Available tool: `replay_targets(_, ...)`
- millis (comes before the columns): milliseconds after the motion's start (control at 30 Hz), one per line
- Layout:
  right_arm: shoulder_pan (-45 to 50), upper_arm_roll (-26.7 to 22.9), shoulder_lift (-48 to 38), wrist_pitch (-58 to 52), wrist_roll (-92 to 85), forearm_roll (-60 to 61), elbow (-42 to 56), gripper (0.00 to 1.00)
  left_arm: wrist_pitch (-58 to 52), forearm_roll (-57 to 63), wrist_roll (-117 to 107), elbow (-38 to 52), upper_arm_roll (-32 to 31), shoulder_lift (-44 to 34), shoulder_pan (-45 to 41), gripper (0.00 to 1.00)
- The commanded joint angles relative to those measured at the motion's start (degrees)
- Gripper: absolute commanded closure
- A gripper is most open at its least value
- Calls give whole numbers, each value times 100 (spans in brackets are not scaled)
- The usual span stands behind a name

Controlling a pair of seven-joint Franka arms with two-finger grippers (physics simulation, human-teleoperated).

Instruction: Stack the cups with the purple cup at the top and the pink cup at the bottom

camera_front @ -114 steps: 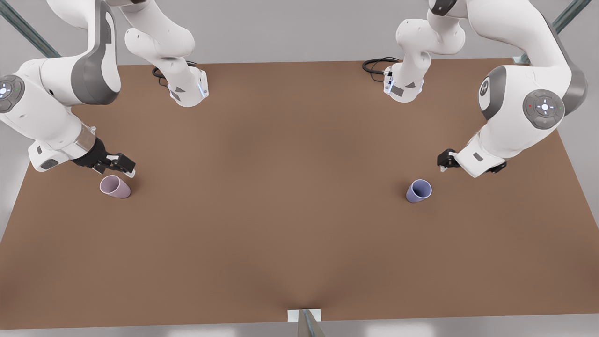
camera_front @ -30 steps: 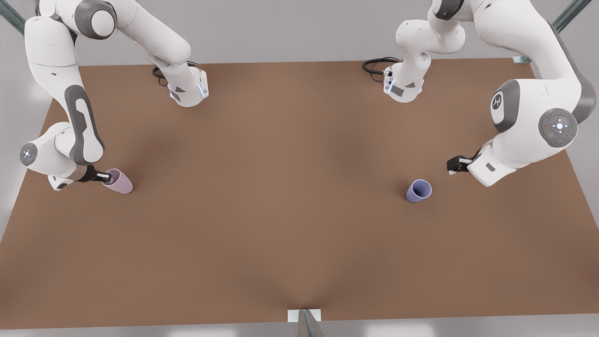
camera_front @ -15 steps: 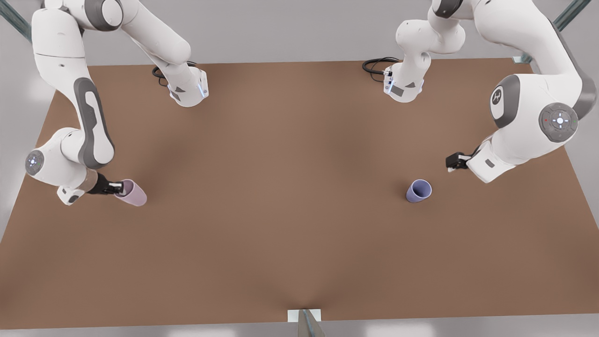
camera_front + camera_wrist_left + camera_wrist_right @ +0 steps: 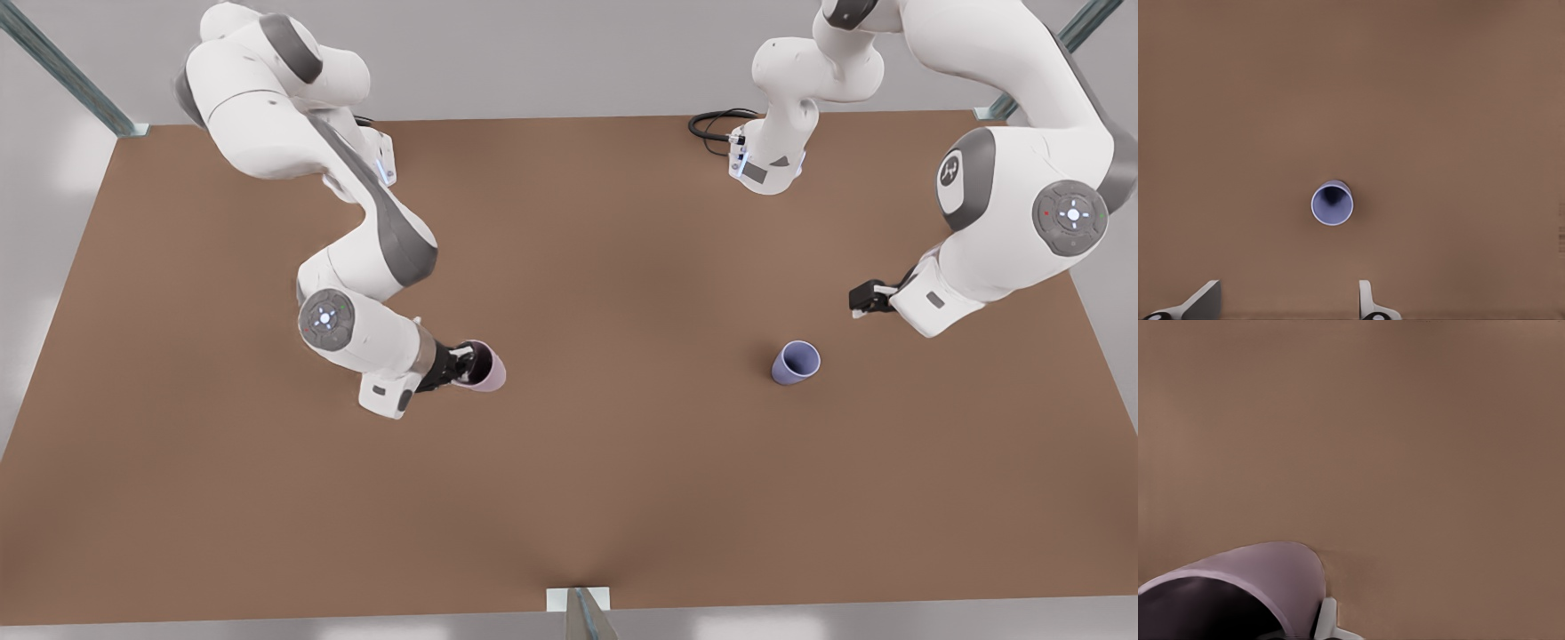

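Note:
The pink cup point(image 4: 487, 369) is left of the table's middle in the front view, its mouth tipped toward the wrist. My right gripper point(image 4: 462, 364) is shut on its rim. The right wrist view shows the pink cup point(image 4: 1258, 577) up close with one pale fingertip point(image 4: 1327, 617) against its outer wall. The purple cup point(image 4: 796, 362) stands upright on the front view's right. My left gripper point(image 4: 858, 302) hovers behind and to the right of it. In the left wrist view the purple cup point(image 4: 1332, 203) lies ahead of the open left gripper point(image 4: 1285, 303), untouched.
The brown table point(image 4: 569, 498) carries both arm bases point(image 4: 356, 169) point(image 4: 765, 164) at its back edge, with black cables point(image 4: 716, 124) beside the one on the right. A small metal bracket point(image 4: 578, 600) sits at the front edge's middle.
My right gripper has carried the pink cup from the table's left side toward the middle, to the front view's right. The left gripper has barely shifted. The purple cup has stayed put.

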Motion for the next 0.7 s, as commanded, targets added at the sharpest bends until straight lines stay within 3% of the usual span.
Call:
replay_targets(0, 569, -23, 441, -842, 5564, -285, 704, 79, -58, -1, -30, 3, 1, -5, 0, 0)
replay_targets(33, 780, -102, 564, -763, 5634, -285, 835, 79, -58, -1, -30, -6, 1, -5, 0, 0)
replay_targets(100, 1905, -876, 1249, -771, 6196, -276, 1952, 79, -49, -1, 41, 3, 10, 39, 0, 0)
replay_targets(167, 2160, -893, 1768, -595, 6504, -276, 2427, 79, -40, 7, 49, 3, 18, 48, 9, 0)
replay_targets(400, 2872, -1298, 2339, -33, 6557, -513, 2489, 79, -49, -1, 41, -6, 27, 74, 0, 0)
replay_targets(533, 3163, -1289, 2357, -359, 5590, -1375, 2322, 79, 188, -54, -12, -50, 27, 602, 9, 0)
replay_targets(600, 3215, -1289, 2357, -130, 5265, -1384, 2058, 79, 943, -45, -30, -120, 19, 901, 9, 0)
replay_targets(667, 3250, -1280, 2340, 291, 5247, -1375, 1664, 79, 2410, -54, -39, -1016, 18, 839, 9, 0)
